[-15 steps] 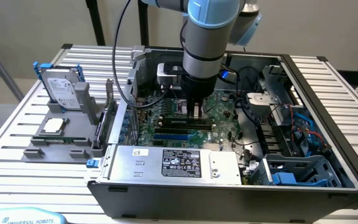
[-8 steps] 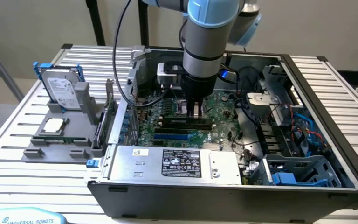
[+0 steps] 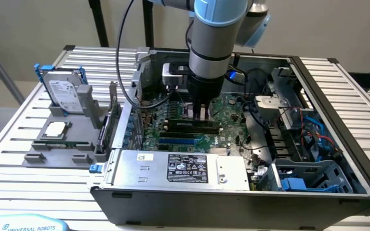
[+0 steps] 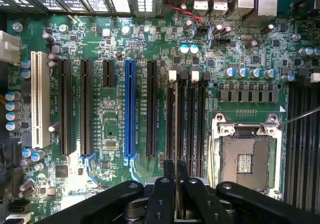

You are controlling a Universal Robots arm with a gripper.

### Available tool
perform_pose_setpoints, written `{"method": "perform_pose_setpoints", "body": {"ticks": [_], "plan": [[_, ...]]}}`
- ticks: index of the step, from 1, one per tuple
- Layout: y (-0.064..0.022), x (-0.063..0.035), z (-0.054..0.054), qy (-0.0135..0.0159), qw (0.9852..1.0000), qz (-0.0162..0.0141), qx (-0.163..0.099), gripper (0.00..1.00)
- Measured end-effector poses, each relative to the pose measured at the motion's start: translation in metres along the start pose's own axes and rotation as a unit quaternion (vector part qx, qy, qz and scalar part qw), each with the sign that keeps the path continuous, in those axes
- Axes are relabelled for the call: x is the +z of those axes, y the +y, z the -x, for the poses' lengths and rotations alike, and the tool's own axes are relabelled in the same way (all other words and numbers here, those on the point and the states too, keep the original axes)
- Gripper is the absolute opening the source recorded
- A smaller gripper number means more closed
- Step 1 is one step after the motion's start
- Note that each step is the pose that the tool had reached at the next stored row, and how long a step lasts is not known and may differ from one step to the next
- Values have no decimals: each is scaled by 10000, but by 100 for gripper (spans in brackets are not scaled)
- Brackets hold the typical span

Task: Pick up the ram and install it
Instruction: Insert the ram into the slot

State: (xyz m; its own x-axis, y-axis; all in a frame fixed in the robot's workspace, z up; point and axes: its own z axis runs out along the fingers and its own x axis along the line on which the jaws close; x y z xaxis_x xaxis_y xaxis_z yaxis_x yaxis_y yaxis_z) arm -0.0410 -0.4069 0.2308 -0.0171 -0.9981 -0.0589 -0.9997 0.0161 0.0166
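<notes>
My gripper [image 3: 202, 114] reaches down into the open computer case [image 3: 329, 120], right over the green motherboard [image 3: 227, 103]. In the wrist view its black fingers [image 4: 162, 194] stand almost together, shut on the ram [image 4: 176, 124]. The ram shows edge-on as a thin dark strip along the memory slot with the white latch [image 4: 172, 75]. In the exterior view the ram [image 3: 194, 124] is a long dark stick lying low across the memory slots beneath the gripper. I cannot tell whether it is fully down in the slot.
An empty processor socket [image 4: 248, 159] sits beside the memory slots, with a blue expansion slot [image 4: 130, 109] on the other side. The silver power supply [image 3: 178, 168] fills the case front. On the exterior view's left, a grey stand [image 3: 56, 154] holds a hard drive [image 3: 63, 91] and a processor chip [image 3: 55, 129].
</notes>
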Motion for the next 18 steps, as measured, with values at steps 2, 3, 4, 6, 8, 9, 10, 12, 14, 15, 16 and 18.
{"method": "perform_pose_setpoints", "body": {"ticks": [2,3,4,6,8,9,10,12,14,15,16,18], "plan": [[13,3,-3,3,10000,-2,26,13],[21,5,-4,5,10000,-3,41,13],[25,6,-4,7,10000,-4,54,13],[26,6,-5,13,10000,-4,67,13],[26,10,-5,14,10000,-5,69,13],[26,12,-5,15,10000,-5,70,13],[26,15,-5,18,10000,-6,70,13],[26,17,-5,28,10000,-6,70,13],[26,20,-6,37,10000,-6,70,13],[26,21,-6,43,10000,-6,70,13],[25,22,-6,49,10000,-7,70,13],[24,24,-6,55,10000,-7,70,13]]}}
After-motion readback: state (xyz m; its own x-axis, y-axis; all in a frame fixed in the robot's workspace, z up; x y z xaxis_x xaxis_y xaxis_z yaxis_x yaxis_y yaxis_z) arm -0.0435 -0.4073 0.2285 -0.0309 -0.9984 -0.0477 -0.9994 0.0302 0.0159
